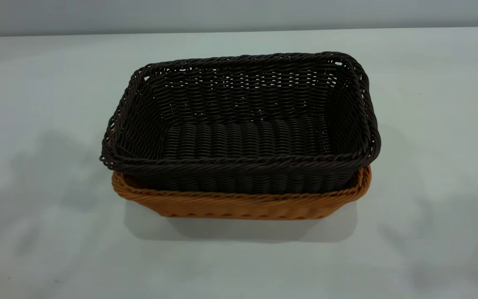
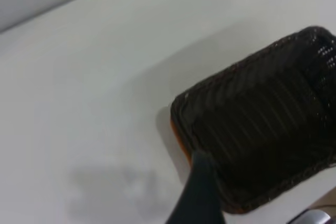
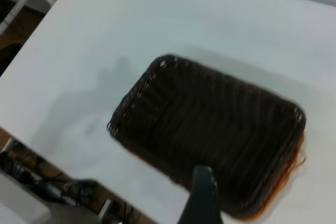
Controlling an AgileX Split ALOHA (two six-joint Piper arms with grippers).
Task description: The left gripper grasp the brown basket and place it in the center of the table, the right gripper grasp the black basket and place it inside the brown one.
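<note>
The black basket (image 1: pixel 243 124) sits nested inside the brown basket (image 1: pixel 239 205) at the middle of the table (image 1: pixel 35 104). Only the brown basket's orange-tan rim and front wall show beneath it. Both are empty and upright. Neither gripper appears in the exterior view. In the left wrist view, my left gripper (image 2: pixel 260 219) is open and holds nothing, raised above one short end of the baskets (image 2: pixel 257 129). In the right wrist view, my right gripper (image 3: pixel 236 219) is open and holds nothing, raised above a long side of the baskets (image 3: pixel 210 129). Only one dark finger of each shows.
The bare tabletop surrounds the baskets on all sides. The right wrist view shows the table's edge (image 3: pixel 31 145) with cables and floor below it. A pale wall stands behind the table's far edge (image 1: pixel 239 16).
</note>
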